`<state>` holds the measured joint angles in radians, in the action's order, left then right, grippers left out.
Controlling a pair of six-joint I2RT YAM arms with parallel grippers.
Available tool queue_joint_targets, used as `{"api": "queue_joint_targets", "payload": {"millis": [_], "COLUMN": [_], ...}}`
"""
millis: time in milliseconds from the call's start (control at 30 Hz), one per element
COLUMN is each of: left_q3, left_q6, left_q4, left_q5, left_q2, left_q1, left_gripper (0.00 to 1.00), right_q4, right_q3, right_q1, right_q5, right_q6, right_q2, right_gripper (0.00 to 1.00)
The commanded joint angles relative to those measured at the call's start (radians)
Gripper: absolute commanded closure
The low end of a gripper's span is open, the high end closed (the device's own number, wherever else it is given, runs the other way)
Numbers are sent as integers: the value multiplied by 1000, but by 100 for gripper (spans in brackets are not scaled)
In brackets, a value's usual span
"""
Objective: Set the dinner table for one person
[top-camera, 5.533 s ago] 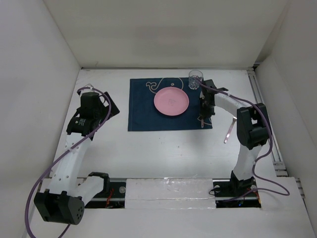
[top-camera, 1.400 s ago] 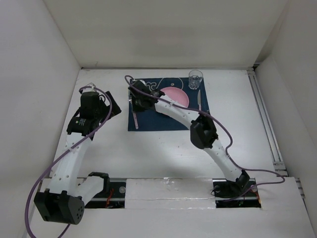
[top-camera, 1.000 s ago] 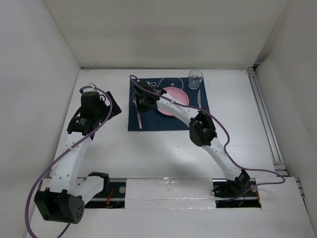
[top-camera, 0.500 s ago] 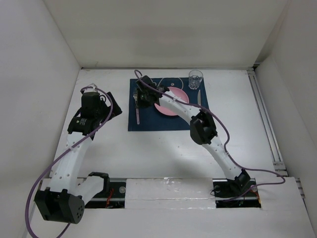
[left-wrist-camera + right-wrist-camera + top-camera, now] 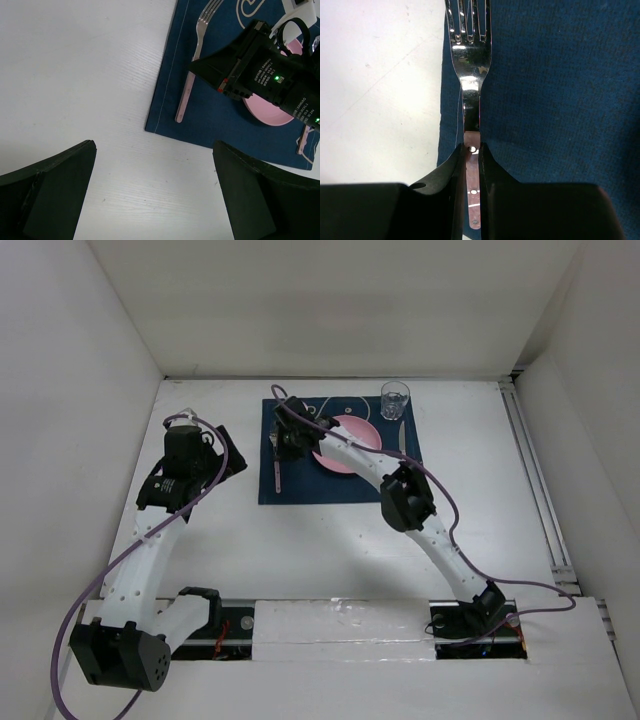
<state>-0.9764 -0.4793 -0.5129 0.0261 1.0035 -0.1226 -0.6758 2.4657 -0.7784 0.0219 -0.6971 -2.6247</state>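
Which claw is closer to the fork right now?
Right. The right gripper grips the fork by its handle along the edge of the placemat; the left gripper hangs open over the table beside it.

The fork [image 5: 471, 85] showed a glossy metal head, matt pink handle; placemat [image 5: 560, 100] was rough woven cloth; tabletop [image 5: 375, 100] looked matt.

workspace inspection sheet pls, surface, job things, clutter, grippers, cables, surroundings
surface: white table, navy placemat on it.
job's things: fork along placemat's left edge; pink plate mid-mat; knife right of plate; glass at mat's far right corner.
clutter: nothing seen.
grippers: left gripper open over bare table; right gripper shut on fork handle.
cables: purple cables trail along both arms.
surroundings: white walls on three sides; rail at table's right edge.
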Motion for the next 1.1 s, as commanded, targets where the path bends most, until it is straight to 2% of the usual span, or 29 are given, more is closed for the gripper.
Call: {"api": "queue_joint_targets", "payload": {"millis": [0,1067], "left_q3": [5,5], "left_q6": [13,13], "left_q4": [25,25], "left_q5": [-12,-22], "left_q2": [-3,-3], "left_q1": [1,1], "left_gripper": [0,0], "right_q4": [21,-30], "right_q3": [55,95], "right_q1": [7,25], "right_q5": [-33,-53], "right_q6": [7,67], "right_q2": [-6,-72], "right_gripper": [99,96]}}
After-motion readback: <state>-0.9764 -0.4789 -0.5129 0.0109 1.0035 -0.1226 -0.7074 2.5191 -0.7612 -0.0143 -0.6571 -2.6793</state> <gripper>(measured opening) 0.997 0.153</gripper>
